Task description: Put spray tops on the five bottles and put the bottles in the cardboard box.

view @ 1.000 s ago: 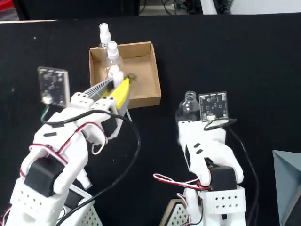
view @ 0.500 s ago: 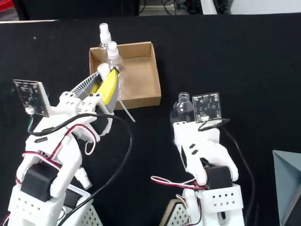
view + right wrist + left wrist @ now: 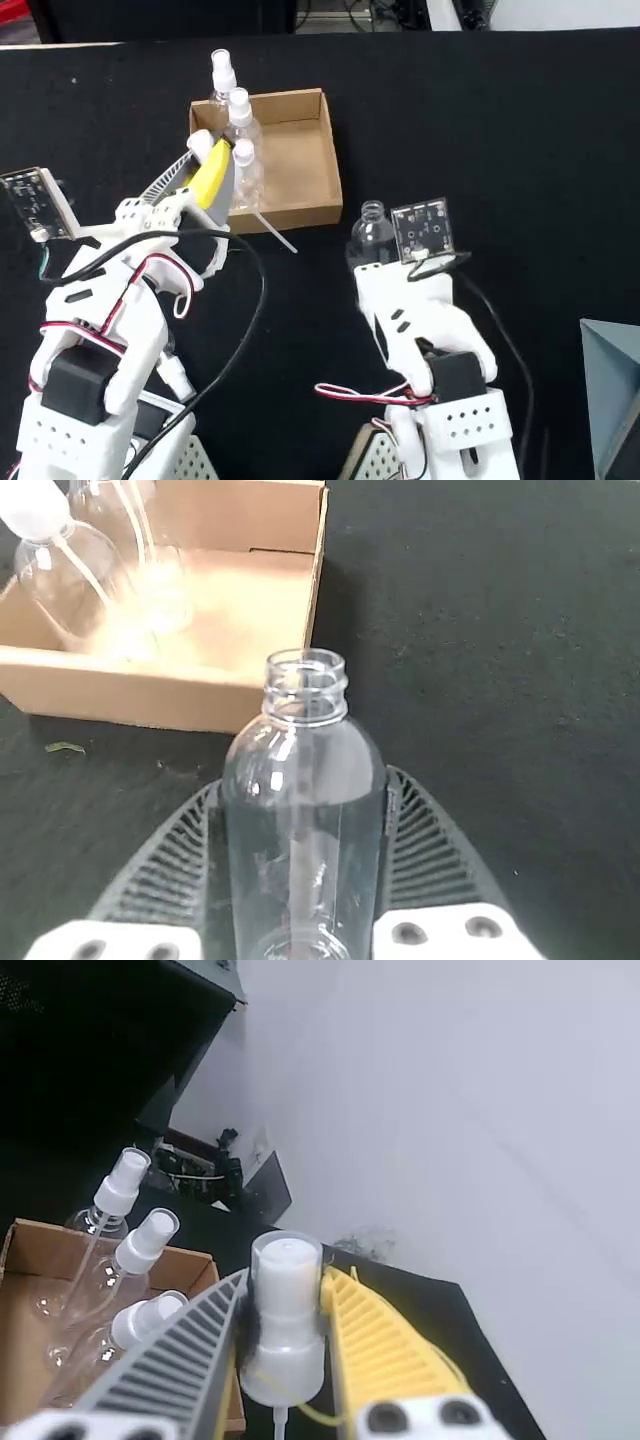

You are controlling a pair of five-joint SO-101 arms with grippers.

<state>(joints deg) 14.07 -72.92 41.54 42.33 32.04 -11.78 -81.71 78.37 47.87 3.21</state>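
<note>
My left gripper (image 3: pixel 206 152) is shut on a white spray top (image 3: pixel 285 1312), whose thin tube (image 3: pixel 272 233) hangs out over the front wall of the cardboard box (image 3: pixel 331 150). It hovers at the box's left front corner. Three clear bottles with spray tops (image 3: pixel 243 160) stand along the left side of the box (image 3: pixel 20 1232). To the right of the box, my right gripper (image 3: pixel 366 256) is shut on a clear bottle (image 3: pixel 300 810) held upright. Its threaded neck (image 3: pixel 372 213) is open and has no top.
The table is covered in black cloth (image 3: pixel 480 120). A grey angular object (image 3: pixel 612 385) sits at the near right edge. White perforated arm bases (image 3: pixel 185 460) stand at the near edge. Open cloth lies behind and right of the box.
My left gripper has swung left with the spray top, uncovering the third bottle in the box. The right arm has carried the open bottle leftward, closer to the box.
</note>
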